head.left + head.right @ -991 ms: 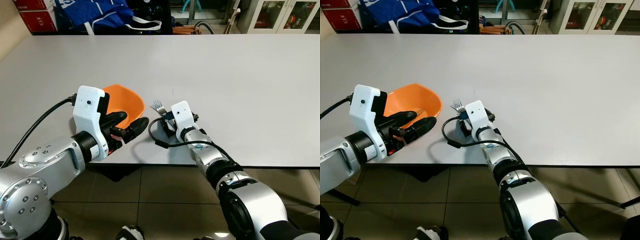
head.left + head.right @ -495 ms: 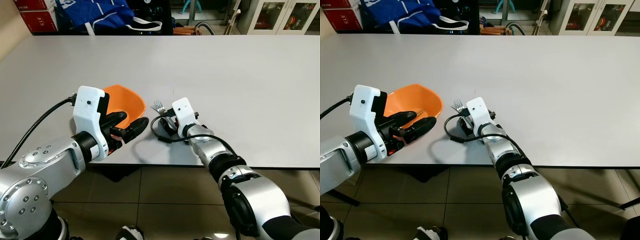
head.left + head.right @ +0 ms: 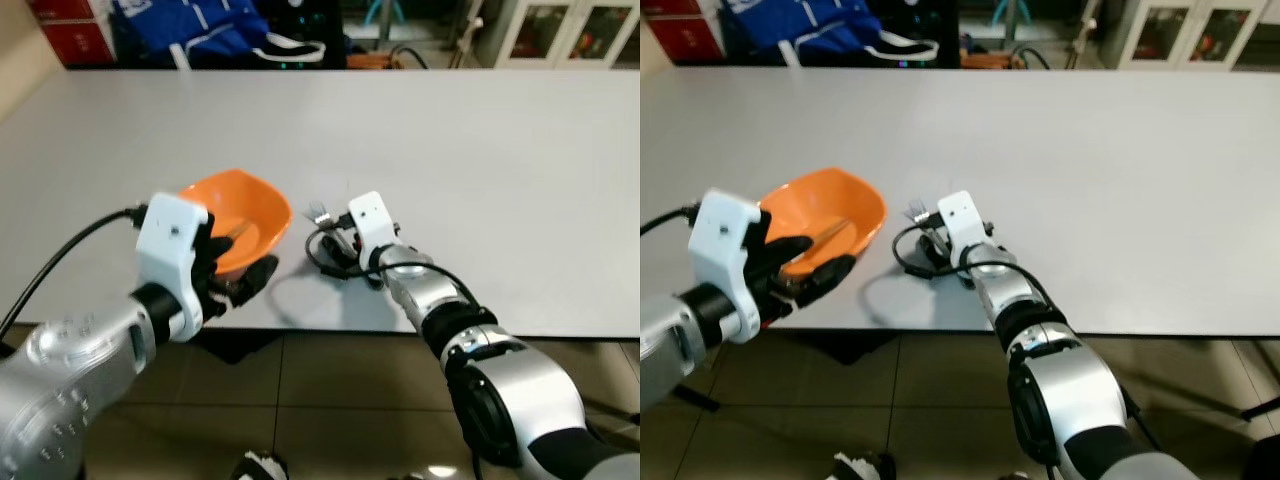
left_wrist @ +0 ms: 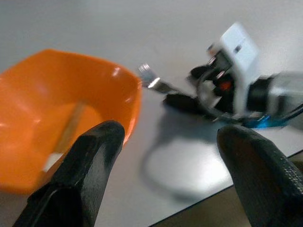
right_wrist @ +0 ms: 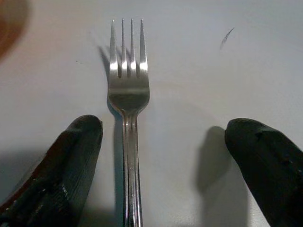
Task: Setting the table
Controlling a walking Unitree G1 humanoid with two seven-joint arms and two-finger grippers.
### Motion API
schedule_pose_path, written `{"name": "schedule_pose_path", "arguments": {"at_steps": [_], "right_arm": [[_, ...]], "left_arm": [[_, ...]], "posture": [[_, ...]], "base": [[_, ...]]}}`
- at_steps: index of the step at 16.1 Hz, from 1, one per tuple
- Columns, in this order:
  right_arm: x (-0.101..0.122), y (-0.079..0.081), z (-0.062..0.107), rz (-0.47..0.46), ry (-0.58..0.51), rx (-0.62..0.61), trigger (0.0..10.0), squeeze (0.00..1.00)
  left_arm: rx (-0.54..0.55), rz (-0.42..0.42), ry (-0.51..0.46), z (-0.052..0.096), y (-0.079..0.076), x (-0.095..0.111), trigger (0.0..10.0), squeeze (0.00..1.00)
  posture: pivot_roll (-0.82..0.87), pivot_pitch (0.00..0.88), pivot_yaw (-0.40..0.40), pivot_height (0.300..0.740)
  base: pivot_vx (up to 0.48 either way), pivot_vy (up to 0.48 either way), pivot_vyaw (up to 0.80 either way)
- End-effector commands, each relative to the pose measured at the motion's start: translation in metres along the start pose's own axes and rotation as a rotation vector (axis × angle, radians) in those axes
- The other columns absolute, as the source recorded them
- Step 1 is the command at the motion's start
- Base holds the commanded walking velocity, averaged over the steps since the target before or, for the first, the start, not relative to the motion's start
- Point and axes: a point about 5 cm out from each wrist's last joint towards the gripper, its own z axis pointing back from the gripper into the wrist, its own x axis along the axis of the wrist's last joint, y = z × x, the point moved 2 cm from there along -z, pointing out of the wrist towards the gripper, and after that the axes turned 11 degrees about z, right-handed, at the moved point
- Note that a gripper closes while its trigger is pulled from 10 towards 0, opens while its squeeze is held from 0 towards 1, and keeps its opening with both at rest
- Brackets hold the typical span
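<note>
An orange bowl stands near the table's front edge, with a thin pale utensil lying inside it. My left gripper hangs open just in front of the bowl, near the table edge, holding nothing. To the bowl's right a silver fork lies flat on the table, tines pointing away from me. My right gripper is low over the table and open. One black finger rests on each side of the fork's handle without touching it.
The grey table stretches bare to the right and far back. A black cable loops from my right wrist back along the arm. Beyond the far edge are a blue bag and red boxes.
My left gripper has drawn back and down from the bowl's front rim toward the table edge. My right gripper has crept slightly forward along the fork. The bowl and fork have stayed put.
</note>
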Motion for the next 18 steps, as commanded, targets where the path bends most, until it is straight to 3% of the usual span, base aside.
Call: {"name": "schedule_pose_path", "arguments": {"at_steps": [1,4,6,7,8,10,11,17,18], "right_arm": [[-0.062,0.010,0.012,0.008,0.248,0.027,10.0,1.00],[-0.048,0.010,0.008,0.083,0.168,-0.001,10.0,1.00],[-0.043,0.010,0.006,0.099,0.142,-0.008,10.0,1.00],[-0.038,0.009,0.005,0.108,0.117,-0.025,10.0,1.00],[-0.037,0.008,0.005,0.106,0.111,-0.027,10.0,1.00],[-0.036,0.009,0.005,0.131,0.107,-0.027,10.0,1.00],[-0.037,0.009,0.005,0.146,0.110,-0.029,10.0,1.00],[-0.040,0.009,0.006,0.162,0.107,-0.049,10.0,1.00],[-0.045,0.009,0.008,0.205,0.118,-0.040,10.0,1.00]], "left_arm": [[0.047,-0.098,-0.046,0.001,0.001,-0.002,10.0,0.00],[0.174,-0.282,-0.156,0.012,0.020,-0.024,10.0,0.00],[0.195,-0.339,-0.167,0.014,0.024,-0.035,10.0,0.00],[0.192,-0.422,-0.161,0.015,0.027,-0.055,10.0,0.00],[0.179,-0.464,-0.168,0.016,0.025,-0.061,10.0,0.00],[0.150,-0.464,-0.150,0.014,0.025,-0.079,10.0,0.00],[0.081,-0.480,-0.199,0.009,0.018,-0.087,10.0,0.00],[0.036,-0.435,-0.297,-0.008,0.014,-0.095,10.0,0.00],[0.033,-0.432,-0.309,-0.010,0.015,-0.097,10.0,0.00]], "posture": [[0.16,0.111,0.050,0.740],[0.16,0.115,0.055,0.740],[0.16,0.115,0.058,0.740],[0.15,0.112,0.060,0.740],[0.15,0.112,0.061,0.740],[0.14,0.108,0.062,0.740],[0.14,0.101,0.061,0.740],[0.11,0.078,0.068,0.740],[0.11,0.076,0.069,0.740]], "base": [[0.000,0.000,0.00],[0.000,0.000,0.00],[0.000,0.000,0.00],[0.000,0.000,0.00],[0.000,0.000,0.00],[0.000,0.000,0.00],[0.000,0.000,0.00],[0.000,0.000,0.00],[0.000,0.000,0.00]]}}
